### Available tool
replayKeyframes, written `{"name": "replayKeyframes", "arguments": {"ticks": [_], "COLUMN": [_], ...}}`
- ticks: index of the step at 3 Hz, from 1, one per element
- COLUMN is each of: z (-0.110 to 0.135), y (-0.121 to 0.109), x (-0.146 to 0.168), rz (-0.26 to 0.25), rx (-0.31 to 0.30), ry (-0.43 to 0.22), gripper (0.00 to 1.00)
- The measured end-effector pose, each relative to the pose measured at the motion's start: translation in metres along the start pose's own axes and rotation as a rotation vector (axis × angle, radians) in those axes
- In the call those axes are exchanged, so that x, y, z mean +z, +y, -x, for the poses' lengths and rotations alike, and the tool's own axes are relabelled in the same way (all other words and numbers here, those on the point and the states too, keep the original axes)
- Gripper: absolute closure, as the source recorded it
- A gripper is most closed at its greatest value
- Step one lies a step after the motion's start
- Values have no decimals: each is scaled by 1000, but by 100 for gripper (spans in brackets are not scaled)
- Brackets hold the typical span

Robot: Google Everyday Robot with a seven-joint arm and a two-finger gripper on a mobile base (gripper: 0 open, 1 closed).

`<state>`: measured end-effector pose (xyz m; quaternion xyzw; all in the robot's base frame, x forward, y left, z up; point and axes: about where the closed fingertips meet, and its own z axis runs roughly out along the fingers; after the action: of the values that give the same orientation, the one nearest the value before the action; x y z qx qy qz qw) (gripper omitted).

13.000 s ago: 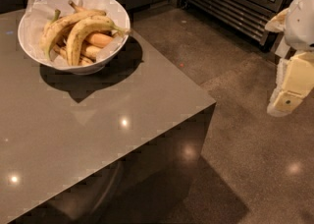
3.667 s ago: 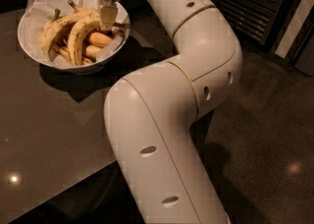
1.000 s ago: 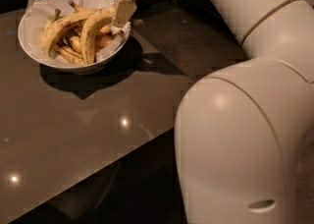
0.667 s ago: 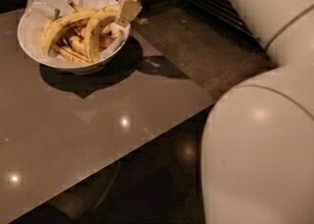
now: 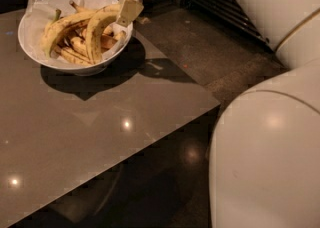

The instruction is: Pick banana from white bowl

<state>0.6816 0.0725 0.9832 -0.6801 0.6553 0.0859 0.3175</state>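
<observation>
The white bowl [image 5: 29, 45], lined with crinkled paper, stands at the far left of the grey table [image 5: 75, 137]. The large curved yellow banana [image 5: 95, 33] arches up out of the bowl, its upper end at my gripper [image 5: 127, 11], which hangs over the bowl's right rim. The gripper is shut on that end of the banana, whose lower end still rests among the other fruit. A straighter banana with a greenish end [image 5: 60, 26] and several small stubby bananas [image 5: 75, 54] lie in the bowl.
My arm's big white segments [image 5: 270, 147] fill the right side and the lower right corner. A dark metal grille [image 5: 220, 2] stands at the back right, beyond the dark floor [image 5: 200, 57]. The table's right edge runs diagonally.
The gripper has come in from the right to the bowl's rim and has shut on the banana's upper end. The arm has swung left toward the bowl.
</observation>
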Motion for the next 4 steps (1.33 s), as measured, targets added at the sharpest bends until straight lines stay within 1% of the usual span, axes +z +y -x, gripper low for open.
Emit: {"name": "replayKeyframes", "arguments": {"ticks": [1, 2, 3, 4], "z": [3, -9, -8, -6], "y": [8, 26, 26, 40], "x": [-19, -35, -35, -46], "rz": [-32, -72, -73, -58], "rx": [20, 65, 64, 116], "ry": [-34, -63, -64, -51], "gripper": [100, 100, 100, 100]}}
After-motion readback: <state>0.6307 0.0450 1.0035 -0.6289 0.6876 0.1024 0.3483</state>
